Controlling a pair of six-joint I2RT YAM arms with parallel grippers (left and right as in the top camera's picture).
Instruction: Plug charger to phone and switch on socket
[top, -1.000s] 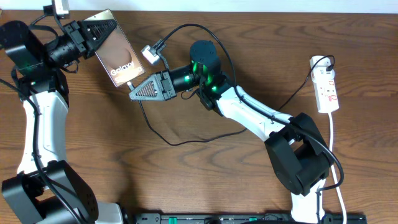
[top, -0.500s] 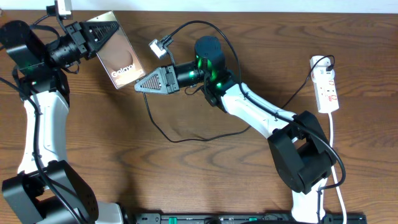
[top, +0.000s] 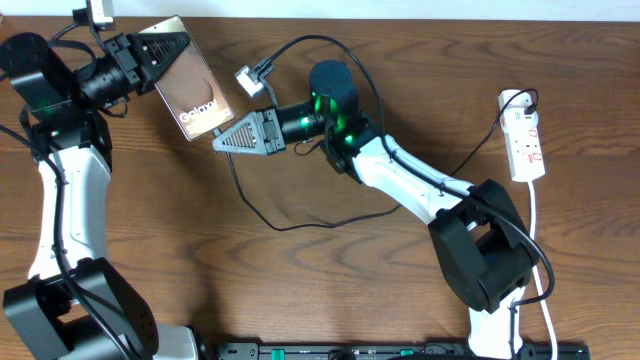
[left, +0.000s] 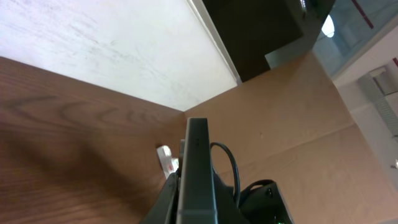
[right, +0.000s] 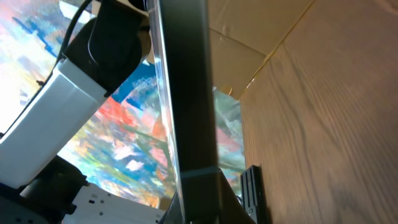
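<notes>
We see the left claw (top: 158, 48) closed on the top end of the phone (top: 195, 95), holding it up near the far-left corner of the table (top: 330, 290). In the left wrist view the phone stands edge-on between its fingers. The right claw (top: 222, 140) is closed, its tip just beside the phone's lower short edge. The charger (top: 300, 228) trails from under that tip and loops across the middle of the table; we cannot tell whether its plug is pinched. The socket (top: 525, 135) lies well apart, by the right edge.
</notes>
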